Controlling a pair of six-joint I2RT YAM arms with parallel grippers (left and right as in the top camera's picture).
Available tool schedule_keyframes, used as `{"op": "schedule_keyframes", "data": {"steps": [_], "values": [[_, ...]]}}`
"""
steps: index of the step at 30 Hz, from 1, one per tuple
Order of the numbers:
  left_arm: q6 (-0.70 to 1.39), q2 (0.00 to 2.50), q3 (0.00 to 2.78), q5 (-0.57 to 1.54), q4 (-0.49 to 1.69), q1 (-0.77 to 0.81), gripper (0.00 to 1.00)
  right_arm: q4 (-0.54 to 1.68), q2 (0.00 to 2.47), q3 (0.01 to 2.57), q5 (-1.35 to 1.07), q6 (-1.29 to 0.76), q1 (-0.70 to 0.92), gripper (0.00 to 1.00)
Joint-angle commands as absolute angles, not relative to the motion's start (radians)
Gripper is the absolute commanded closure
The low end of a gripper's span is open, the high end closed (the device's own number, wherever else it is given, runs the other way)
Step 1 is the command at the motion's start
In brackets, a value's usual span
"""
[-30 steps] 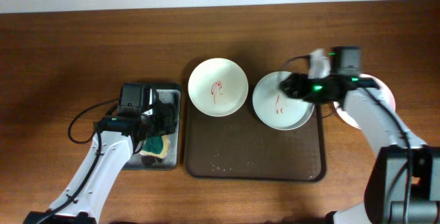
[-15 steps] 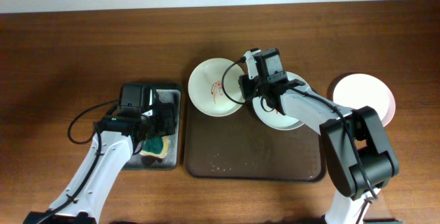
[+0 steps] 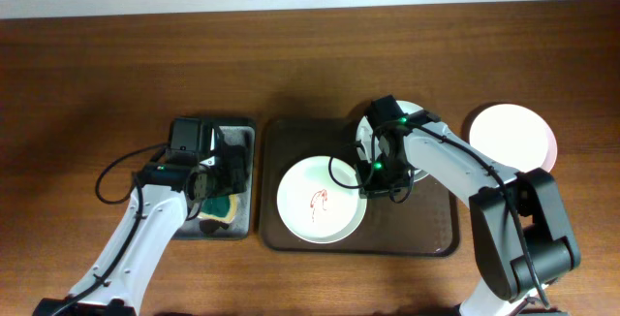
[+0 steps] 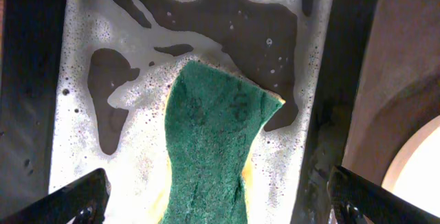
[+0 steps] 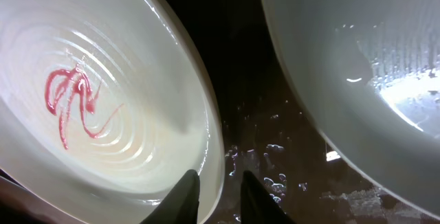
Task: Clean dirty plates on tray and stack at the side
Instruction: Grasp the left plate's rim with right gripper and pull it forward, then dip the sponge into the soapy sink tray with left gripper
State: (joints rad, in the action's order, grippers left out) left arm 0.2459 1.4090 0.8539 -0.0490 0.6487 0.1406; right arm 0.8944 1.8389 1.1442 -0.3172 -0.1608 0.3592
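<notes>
White round plate with a red scribble stain (image 3: 322, 200) lay in the lower left of the large dark brown rectangular tray (image 3: 426, 231), at the centre of the frame on the brown wooden desk (image 3: 116, 54). The right claw (image 5: 218, 198) had its fingers nearly together across that plate's right rim, one inside and one outside, apparently pinching it. A second pale round plate (image 5: 357, 52) sat just beside it at the tray's upper right. A third pale round plate (image 3: 513, 137) rested on the desk off the tray, toward the right edge. At the left, the left claw (image 4: 220, 200) hung spread wide and empty over the green scouring sponge (image 4: 213, 135) in the small sudsy metal tray (image 4: 82, 121). The step in hand looked like steadying the stained plate for wiping. Doing it well called for a firm pinch with the plate flat on the tray and clear of its neighbour. The left claw then needed to close squarely on the sponge and carry it over the scribble.
</notes>
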Motion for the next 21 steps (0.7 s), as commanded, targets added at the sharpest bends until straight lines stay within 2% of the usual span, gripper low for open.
{"op": "schedule_keyframes", "data": {"steps": [1, 2, 3, 4, 6, 9, 10, 11, 12, 16, 17, 18, 21], "values": [[0.241, 1.404, 0.863, -0.041, 0.664, 0.140, 0.00, 0.884, 1.822, 1.125, -0.329, -0.167, 0.367, 0.77], [0.241, 1.410, 0.862, -0.041, 0.664, 0.144, 0.00, 0.865, 1.822, 1.102, -0.329, -0.167, 0.367, 0.78], [0.241, 1.423, 0.856, -0.042, 0.658, 0.144, 0.01, 0.838, 1.822, 1.079, -0.330, -0.178, 0.368, 0.91], [0.241, 1.450, 0.848, -0.041, 0.643, 0.148, 0.02, 0.834, 1.822, 1.076, -0.330, -0.178, 0.367, 0.96], [0.241, 1.520, 0.847, -0.041, 0.625, 0.148, 0.06, 0.830, 1.822, 1.076, -0.330, -0.178, 0.367, 0.96], [0.241, 1.629, 0.847, -0.041, 0.606, 0.148, 0.41, 0.830, 1.822, 1.076, -0.330, -0.178, 0.367, 0.96], [0.241, 1.647, 0.847, -0.041, 0.607, 0.148, 0.59, 0.830, 1.822, 1.076, -0.330, -0.178, 0.367, 0.96], [0.241, 1.657, 0.847, -0.041, 0.611, 0.148, 0.87, 0.830, 1.822, 1.076, -0.330, -0.178, 0.367, 0.96], [0.241, 1.657, 0.847, -0.041, 0.619, 0.148, 1.00, 0.830, 1.822, 1.076, -0.330, -0.178, 0.367, 0.96], [0.241, 1.641, 0.860, -0.042, 0.645, 0.147, 1.00, 0.830, 1.822, 1.076, -0.330, -0.178, 0.367, 0.96], [0.241, 1.624, 0.881, -0.049, 0.663, 0.147, 0.79, 0.830, 1.822, 1.076, -0.330, -0.178, 0.367, 0.96], [0.241, 1.609, 0.899, -0.049, 0.673, 0.147, 0.32, 0.830, 1.822, 1.076, -0.330, -0.178, 0.367, 0.96], [0.241, 1.599, 0.903, -0.037, 0.742, 0.148, 0.34, 0.830, 1.822, 1.076, -0.329, -0.177, 0.367, 0.96]]}}
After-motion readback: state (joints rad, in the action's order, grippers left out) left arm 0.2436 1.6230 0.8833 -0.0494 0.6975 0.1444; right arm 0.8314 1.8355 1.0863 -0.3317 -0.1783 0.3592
